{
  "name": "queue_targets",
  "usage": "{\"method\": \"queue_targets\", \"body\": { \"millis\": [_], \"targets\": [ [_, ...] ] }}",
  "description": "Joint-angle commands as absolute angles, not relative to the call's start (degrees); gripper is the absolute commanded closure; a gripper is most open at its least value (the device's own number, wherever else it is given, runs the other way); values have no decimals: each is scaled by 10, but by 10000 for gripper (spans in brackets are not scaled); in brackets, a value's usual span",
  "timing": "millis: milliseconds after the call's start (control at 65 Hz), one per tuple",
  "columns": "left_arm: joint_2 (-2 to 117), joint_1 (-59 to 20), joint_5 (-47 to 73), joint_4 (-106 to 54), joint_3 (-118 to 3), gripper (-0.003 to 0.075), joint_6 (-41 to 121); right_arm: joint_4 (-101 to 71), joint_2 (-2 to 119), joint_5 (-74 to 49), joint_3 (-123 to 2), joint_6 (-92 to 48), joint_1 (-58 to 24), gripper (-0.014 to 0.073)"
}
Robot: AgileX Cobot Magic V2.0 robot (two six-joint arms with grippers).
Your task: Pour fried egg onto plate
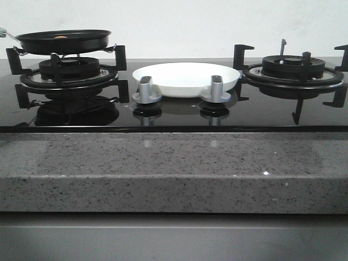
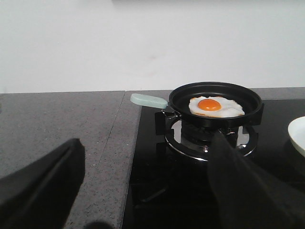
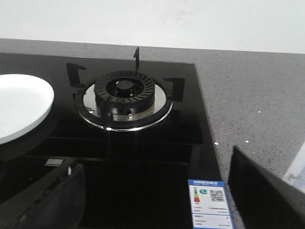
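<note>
White fried egg (image 2: 215, 107) lies in the black frying pan (image 2: 215, 102) on the burner (image 1: 68, 69) by the bench's far left corner; the plate (image 1: 186, 78) waits mid-hob near the far edge. Your left gripper (image 2: 143, 186), spread, faces the pale handle (image 2: 148, 100), probably for grasping. Your right gripper (image 3: 157, 195) idles, spread too.

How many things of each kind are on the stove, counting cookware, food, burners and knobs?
Frying pan: 1
Fried egg: 1
Plate: 1
Burners: 2, left burner under the pan, right burner bare
Control knobs: 2, left knob, right knob
Total: 7
</note>
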State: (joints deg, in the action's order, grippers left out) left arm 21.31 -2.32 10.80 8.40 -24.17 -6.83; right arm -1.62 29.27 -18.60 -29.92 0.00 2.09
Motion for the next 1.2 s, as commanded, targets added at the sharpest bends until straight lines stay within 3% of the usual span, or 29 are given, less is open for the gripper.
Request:
{"method": "queue_targets", "body": {
  "millis": [0,231,523,677,769,1184],
  "targets": [
    [220,-24,60,84,-263,183,-71,-32,305,-135,-325,0,23,-29],
    [220,-24,60,84,-263,183,-71,-39,425,-161,-390,0,12,-29],
    [220,-24,61,84,-263,183,-71,-45,623,-206,-528,0,-89,3],
    [220,-24,61,84,-263,183,-71,-45,738,-284,-647,0,-125,145],
    [220,-24,61,84,-263,183,-71,-46,796,-338,-713,-9,-125,181],
    [220,-24,61,84,-263,183,-71,-138,1059,-588,-1060,-97,-125,181]
  ]
}}
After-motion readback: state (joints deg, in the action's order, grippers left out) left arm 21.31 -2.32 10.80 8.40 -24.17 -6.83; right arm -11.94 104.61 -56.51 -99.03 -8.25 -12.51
